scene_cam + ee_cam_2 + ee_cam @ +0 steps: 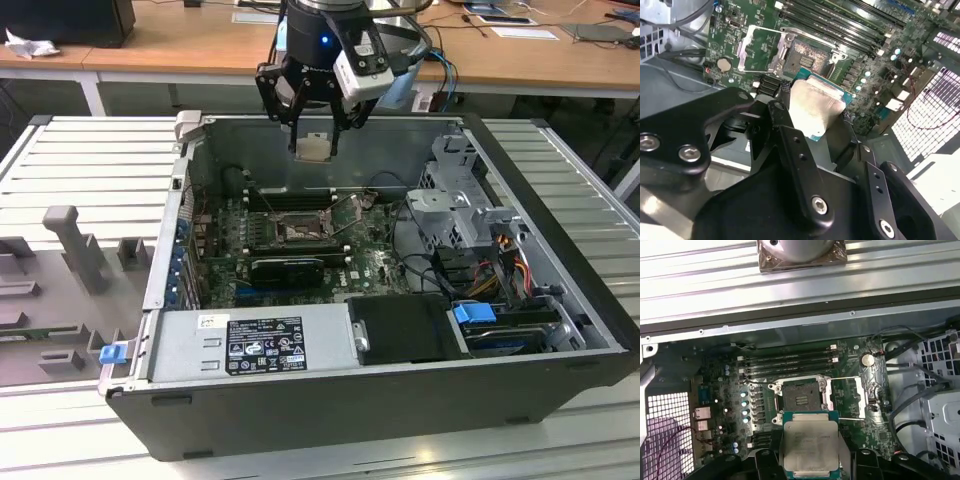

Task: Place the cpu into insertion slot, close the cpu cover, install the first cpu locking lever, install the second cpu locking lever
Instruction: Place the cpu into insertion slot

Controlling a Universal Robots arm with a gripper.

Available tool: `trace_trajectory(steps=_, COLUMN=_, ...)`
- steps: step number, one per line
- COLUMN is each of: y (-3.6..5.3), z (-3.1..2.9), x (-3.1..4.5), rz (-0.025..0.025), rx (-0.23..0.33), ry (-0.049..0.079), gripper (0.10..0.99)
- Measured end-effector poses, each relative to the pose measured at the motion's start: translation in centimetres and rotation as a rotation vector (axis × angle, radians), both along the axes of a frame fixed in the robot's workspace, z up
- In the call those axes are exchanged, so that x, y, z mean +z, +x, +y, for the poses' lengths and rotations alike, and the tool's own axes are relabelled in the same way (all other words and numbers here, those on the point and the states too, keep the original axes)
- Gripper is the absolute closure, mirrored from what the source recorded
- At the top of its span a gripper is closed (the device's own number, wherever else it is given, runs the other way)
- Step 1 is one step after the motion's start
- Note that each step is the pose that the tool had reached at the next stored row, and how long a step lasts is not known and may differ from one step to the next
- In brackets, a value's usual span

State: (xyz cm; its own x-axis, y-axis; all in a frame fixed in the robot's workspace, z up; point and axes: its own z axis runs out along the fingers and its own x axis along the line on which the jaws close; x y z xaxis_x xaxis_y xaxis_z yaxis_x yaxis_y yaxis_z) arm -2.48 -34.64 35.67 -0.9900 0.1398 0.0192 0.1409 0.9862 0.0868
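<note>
Cpu (313, 148) gripped in the end effector (314, 132), clamped on its edges, hanging over the board; insertion slot (300, 230) sits empty at six o'clock in the exterior view, cpu cover (847, 396) flipped open.

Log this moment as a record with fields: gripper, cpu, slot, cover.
gripper: shut on the cpu, above the open computer case
cpu: held in the air over the board, metal top showing, not yet seated
insertion slot: empty and uncovered
cpu cover: swung open, to one side of the slot
</note>
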Motion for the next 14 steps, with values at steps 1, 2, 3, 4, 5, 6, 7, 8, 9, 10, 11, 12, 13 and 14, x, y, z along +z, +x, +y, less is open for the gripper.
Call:
trace_trajectory(steps=1, y=0.0, z=0.0, x=-0.08, rz=-0.0001, rx=-0.034, ry=0.0, gripper=0.557)
trace_trajectory(steps=2, y=0.0, z=0.0, x=-0.12, rz=-0.0001, rx=-0.06, ry=0.0, gripper=0.557)
trace_trajectory(steps=3, y=0.0, z=0.0, x=-0.14, rz=0.0, rx=-0.074, ry=0.0, gripper=0.557)
trace_trajectory(steps=4, y=0.0, z=0.0, x=-0.16, rz=0.0, rx=-0.087, ry=0.0, gripper=0.557)
trace_trajectory(steps=5, y=0.0, z=0.0, x=-0.19, rz=-0.0001, rx=-0.111, ry=0.0, gripper=0.557)
trace_trajectory(steps=6, y=0.0, z=0.0, x=-0.22, rz=-0.0001, rx=-0.143, ry=0.0, gripper=0.557)
trace_trajectory(steps=7, y=0.0, z=0.0, x=-0.24, rz=-0.0001, rx=-0.17, ry=0.0, gripper=0.557)
trace_trajectory(steps=8, y=0.0, z=0.0, x=-0.26, rz=-0.0001, rx=-0.194, ry=0.0, gripper=0.557)
trace_trajectory(steps=9, y=0.0, z=0.0, x=-0.27, rz=-0.0001, rx=-0.212, ry=0.0, gripper=0.557)
trace_trajectory(steps=10, y=0.0, z=0.0, x=-0.28, rz=-0.0001, rx=-0.224, ry=0.0, gripper=0.557)
trace_trajectory(steps=11, y=0.0, z=0.0, x=-0.3, rz=-0.0001, rx=-0.243, ry=0.0, gripper=0.557)
trace_trajectory(steps=12, y=0.0, z=0.0, x=-0.32, rz=-0.0002, rx=-0.258, ry=0.0, gripper=0.557)
trace_trajectory(steps=13, y=0.0, z=0.0, x=-0.32, rz=-0.0001, rx=-0.269, ry=0.0, gripper=0.557)
trace_trajectory(steps=14, y=0.0, z=0.0, x=-0.34, rz=-0.0001, rx=-0.285, ry=0.0, gripper=0.557)
